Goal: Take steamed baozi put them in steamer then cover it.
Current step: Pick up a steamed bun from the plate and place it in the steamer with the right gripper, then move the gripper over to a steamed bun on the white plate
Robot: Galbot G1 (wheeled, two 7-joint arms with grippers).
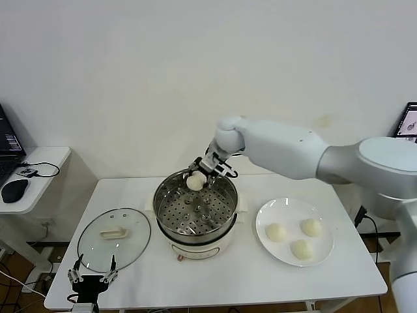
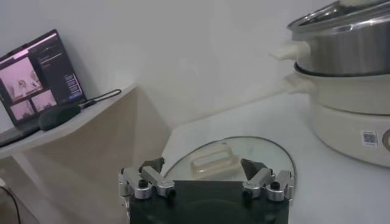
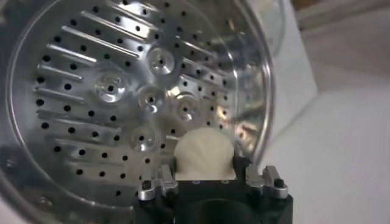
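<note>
My right gripper (image 1: pixel 199 176) is shut on a cream-white baozi (image 1: pixel 195 182) and holds it over the far rim of the steamer (image 1: pixel 171 224). In the right wrist view the baozi (image 3: pixel 204 154) sits between the jaws above the perforated steel tray (image 3: pixel 116 97), which holds no buns. Three more baozi (image 1: pixel 277 232) lie on the white plate (image 1: pixel 326 257) at the right. The glass cover (image 1: pixel 91 251) lies flat on the table left of the steamer; its bar handle (image 2: pixel 212 163) shows in the left wrist view. My left gripper (image 1: pixel 93 271) is open, parked at the table's front edge just before the cover.
A side table (image 1: pixel 36 179) with a laptop (image 2: pixel 39 76) and a mouse (image 1: pixel 14 190) stands at the left. The steamer's cream base (image 2: pixel 353 115) rises at the right of the left wrist view. A white wall is behind the table.
</note>
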